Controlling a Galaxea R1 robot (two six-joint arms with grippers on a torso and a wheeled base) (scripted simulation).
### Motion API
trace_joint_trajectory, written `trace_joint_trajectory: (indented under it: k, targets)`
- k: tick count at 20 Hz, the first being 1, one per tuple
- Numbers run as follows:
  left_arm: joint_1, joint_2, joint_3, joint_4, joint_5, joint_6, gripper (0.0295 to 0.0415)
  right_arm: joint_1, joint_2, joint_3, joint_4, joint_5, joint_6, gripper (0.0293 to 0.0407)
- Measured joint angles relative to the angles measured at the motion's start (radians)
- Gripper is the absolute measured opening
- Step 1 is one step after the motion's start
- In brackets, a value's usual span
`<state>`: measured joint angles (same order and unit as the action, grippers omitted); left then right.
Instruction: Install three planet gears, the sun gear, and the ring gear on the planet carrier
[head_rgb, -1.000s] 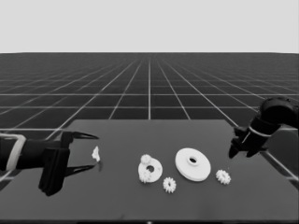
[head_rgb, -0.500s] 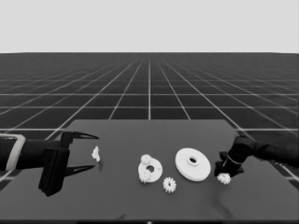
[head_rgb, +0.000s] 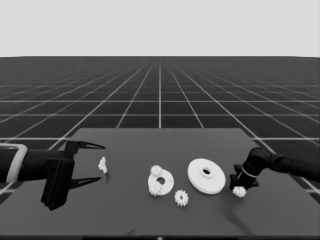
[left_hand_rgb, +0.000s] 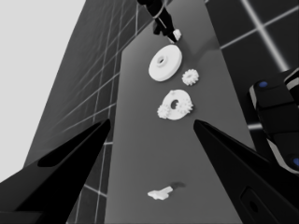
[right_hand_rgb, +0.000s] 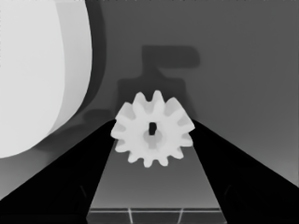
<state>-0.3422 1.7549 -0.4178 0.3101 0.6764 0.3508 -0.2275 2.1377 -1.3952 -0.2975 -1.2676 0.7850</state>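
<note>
Right pincer (head_rgb: 239, 189): low at the right of the head view, just right of the larger round part; its two black fingers (right_hand_rgb: 70, 177) press both sides of a small white toothed gear (right_hand_rgb: 152, 129), grasping it.
Held gear: flat face toward the wrist camera, its small centre slot running up and down in that view; it sits at the dark bench (head_rgb: 125, 210).
Larger round part (head_rgb: 206, 175): thick white smooth-rimmed disc, lying flat right of centre, hole upward.
Smaller round part (head_rgb: 161, 181): white flat washer-like disc at centre, lying flat, with two small gears (head_rgb: 156, 170) on it.
Loose gear (head_rgb: 181, 198): flat on the bench, below and between the two discs.
Left pincer (head_rgb: 87, 163): at the left edge, fingers spread, released, holding nothing.
Thin white piece (head_rgb: 103, 165): between the left pincer's spread tips in the head view.
</note>
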Motion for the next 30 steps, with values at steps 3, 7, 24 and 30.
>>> trace_joint_trajectory:
  k: [3, 7, 24, 30]
  targets:
    - [0.000, 0.000, 0.000, 0.000, 0.000, 0.000, 0.0385, 0.000, 0.000, 0.000, 0.000, 0.000, 0.000, 0.0312]
    - [0.000, 0.000, 0.000, 0.000, 0.000, 0.000, 0.0385, 0.264, -0.112, 0.201, 0.186, -0.215, 0.041, 0.0312]
    - [0.000, 0.000, 0.000, 0.000, 0.000, 0.000, 0.0385, 0.449, 0.746, -0.098, 0.326, -0.310, 0.605, 0.0312]
    - [0.000, 0.000, 0.000, 0.000, 0.000, 0.000, 0.0385, 0.100, 0.782, -0.220, -0.010, -0.225, 0.533, 0.0312]
